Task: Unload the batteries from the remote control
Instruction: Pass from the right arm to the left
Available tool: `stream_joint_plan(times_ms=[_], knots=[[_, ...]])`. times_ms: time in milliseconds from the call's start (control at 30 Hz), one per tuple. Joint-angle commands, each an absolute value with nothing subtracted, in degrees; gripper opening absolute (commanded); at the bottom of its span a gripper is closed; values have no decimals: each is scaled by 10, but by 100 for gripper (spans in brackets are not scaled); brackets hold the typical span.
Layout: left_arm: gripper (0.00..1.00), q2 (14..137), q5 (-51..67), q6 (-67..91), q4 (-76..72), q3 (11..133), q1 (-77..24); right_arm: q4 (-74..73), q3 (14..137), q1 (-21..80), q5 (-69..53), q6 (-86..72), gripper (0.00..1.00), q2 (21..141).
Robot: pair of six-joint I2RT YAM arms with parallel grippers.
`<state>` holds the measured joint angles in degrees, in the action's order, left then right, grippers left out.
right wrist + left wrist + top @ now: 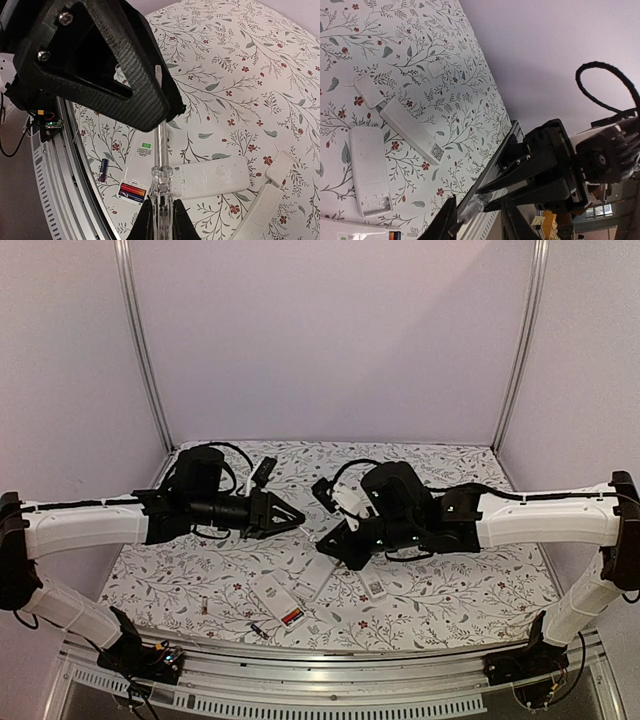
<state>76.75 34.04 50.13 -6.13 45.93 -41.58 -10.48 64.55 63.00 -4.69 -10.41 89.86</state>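
Note:
A white remote control [270,592] lies face down near the front edge, and the batteries [292,617], one red-orange and one dark, sit in its uncovered bay [132,192]. One loose dark battery [102,170] lies beside it on the cloth [258,628]. My right gripper [161,210] is shut on the clear handle of a long pen-like tool [160,150], held above the table [335,548]. The tool's far end reaches in between the fingers [125,75] of my left gripper [479,200]. It touches one finger, and a gap shows at the other.
A second white remote [367,170] with an empty bay lies beside the first. A third with a QR sticker [412,132] and two loose covers [367,90] [436,68] lie further right. The aluminium rail [330,660] runs along the front edge.

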Motion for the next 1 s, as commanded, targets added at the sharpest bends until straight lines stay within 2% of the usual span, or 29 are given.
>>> stream_joint_plan(times_ms=[0, 300, 367, 400, 433, 500, 567, 700, 967], knots=[[27, 783, 360, 514, -87, 448, -409, -115, 666, 638, -29, -83, 0, 911], [0, 787, 368, 522, -90, 444, -406, -102, 657, 638, -11, -80, 0, 913], [0, 785, 368, 524, -92, 442, -405, -93, 653, 638, -4, -84, 1, 910], [0, 783, 366, 526, -95, 440, -404, -85, 650, 638, -4, -88, 8, 908], [0, 780, 363, 528, -98, 436, -403, -77, 646, 638, 14, -94, 21, 905], [0, 767, 352, 535, -115, 425, -399, -51, 630, 638, 32, -109, 62, 891], [0, 748, 337, 543, -139, 409, -393, -11, 602, 638, 64, -137, 79, 870], [0, 695, 302, 557, -210, 368, -380, 99, 529, 630, 116, -240, 89, 808], [0, 601, 257, 563, -406, 283, -376, 356, 390, 624, 153, -455, 89, 736]])
